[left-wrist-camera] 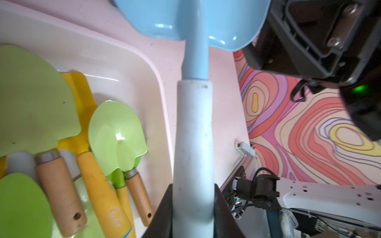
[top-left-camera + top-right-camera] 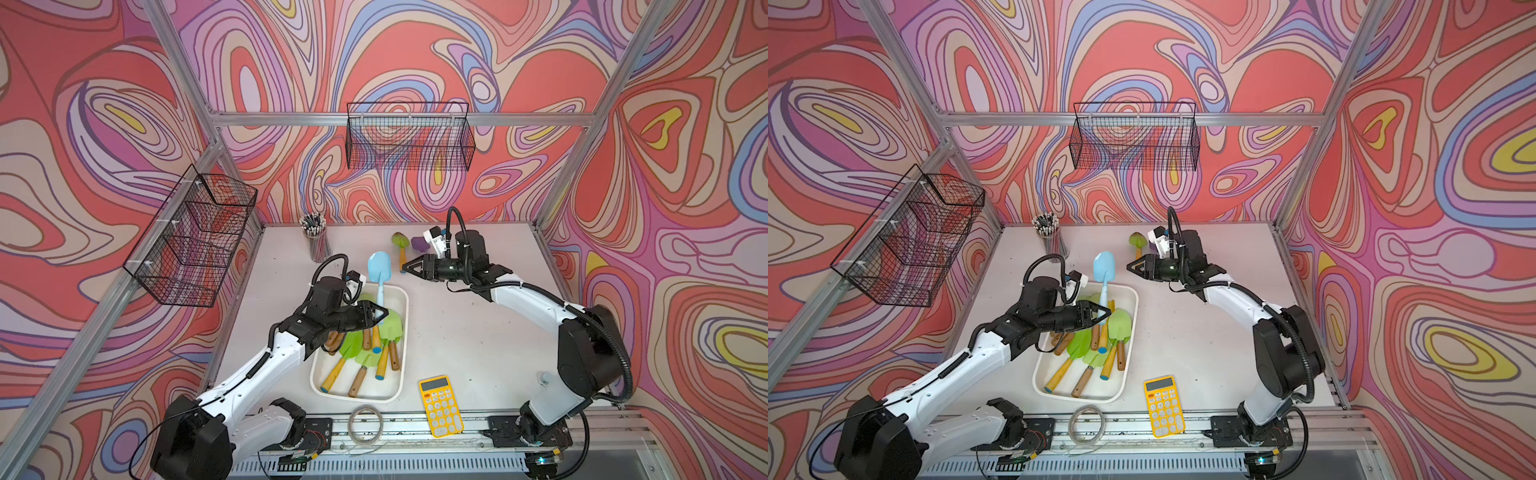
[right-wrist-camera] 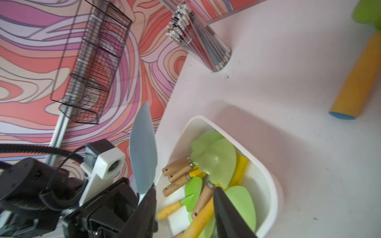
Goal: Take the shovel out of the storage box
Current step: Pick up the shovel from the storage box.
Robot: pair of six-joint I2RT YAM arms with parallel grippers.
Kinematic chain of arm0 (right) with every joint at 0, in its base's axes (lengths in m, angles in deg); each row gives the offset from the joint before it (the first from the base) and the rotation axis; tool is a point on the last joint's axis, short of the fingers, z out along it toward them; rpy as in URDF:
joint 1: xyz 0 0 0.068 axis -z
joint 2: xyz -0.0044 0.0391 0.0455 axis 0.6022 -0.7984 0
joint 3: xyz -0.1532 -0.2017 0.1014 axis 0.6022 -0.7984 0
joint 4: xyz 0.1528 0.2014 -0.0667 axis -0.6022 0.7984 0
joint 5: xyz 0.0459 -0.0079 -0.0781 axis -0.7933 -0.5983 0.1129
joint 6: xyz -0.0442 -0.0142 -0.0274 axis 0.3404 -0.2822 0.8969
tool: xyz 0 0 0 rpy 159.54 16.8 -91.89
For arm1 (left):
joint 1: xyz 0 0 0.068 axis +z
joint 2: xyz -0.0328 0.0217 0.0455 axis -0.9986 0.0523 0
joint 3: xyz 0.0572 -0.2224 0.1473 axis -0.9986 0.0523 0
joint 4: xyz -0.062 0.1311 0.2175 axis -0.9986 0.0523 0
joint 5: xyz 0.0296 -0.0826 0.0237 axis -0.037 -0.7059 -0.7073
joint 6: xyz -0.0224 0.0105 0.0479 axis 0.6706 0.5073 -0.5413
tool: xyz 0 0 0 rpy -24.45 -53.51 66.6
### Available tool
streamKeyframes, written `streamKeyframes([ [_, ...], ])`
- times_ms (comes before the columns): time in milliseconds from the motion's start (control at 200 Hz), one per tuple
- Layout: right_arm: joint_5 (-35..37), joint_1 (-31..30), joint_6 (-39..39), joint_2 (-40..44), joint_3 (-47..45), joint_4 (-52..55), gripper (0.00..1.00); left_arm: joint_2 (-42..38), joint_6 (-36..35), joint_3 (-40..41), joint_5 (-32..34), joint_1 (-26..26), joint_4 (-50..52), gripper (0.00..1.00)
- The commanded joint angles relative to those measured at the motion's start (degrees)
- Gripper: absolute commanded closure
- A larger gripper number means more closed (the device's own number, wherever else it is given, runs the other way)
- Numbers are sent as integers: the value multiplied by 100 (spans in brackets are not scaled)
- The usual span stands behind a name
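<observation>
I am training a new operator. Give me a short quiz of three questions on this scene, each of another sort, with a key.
1. True or false: the left claw is shut on the blue shovel's handle.
2. Where is this shovel's blade? A) past the storage box's rim B) flat on its floor C) under it
3. Fill in: the right claw is ___ and holds nothing.
Key: 1 true; 2 A; 3 open.
</observation>
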Motion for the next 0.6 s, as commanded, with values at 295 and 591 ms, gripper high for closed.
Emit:
streamKeyframes([
  [295, -1328, -187, -2239, -69, -624, -3922, 49, -35, 1613, 503, -814, 70, -3166, 100],
  [591, -1546, -254, -3700, -640, -620, -6051, 49, 47, 2186, 744, -990, 70, -4427, 100],
])
